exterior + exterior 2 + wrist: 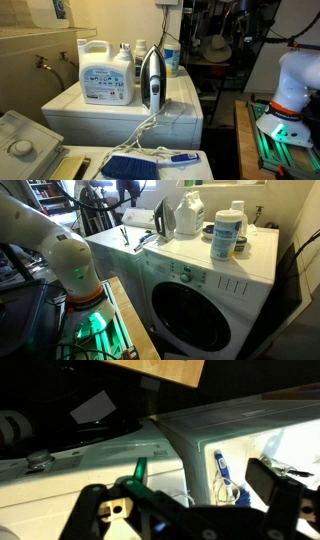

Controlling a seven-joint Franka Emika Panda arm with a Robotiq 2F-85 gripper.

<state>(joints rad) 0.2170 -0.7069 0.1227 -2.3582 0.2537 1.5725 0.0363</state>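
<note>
In the wrist view my gripper (pixel 182 498) is open and empty, its dark fingers wide apart, high above the white appliance tops. Below it lie a blue brush with a blue-and-white handle (pixel 219 466) and a thin white cord (pixel 232 488). In an exterior view the brush (pixel 133 166) lies on the near appliance, in front of an upright iron (pixel 150 80) on the washing machine (pixel 180 112). The gripper itself shows in both exterior views, as do the white arm (pixel 55 245) and its base (pixel 292 90).
A large white detergent bottle (pixel 106 74) stands beside the iron, also seen in an exterior view (pixel 190 212). A tub with a blue label (pixel 228 235) stands near the washer's edge. A wooden board (pixel 165 370) shows above. Shelves and clutter (pixel 215 45) stand behind.
</note>
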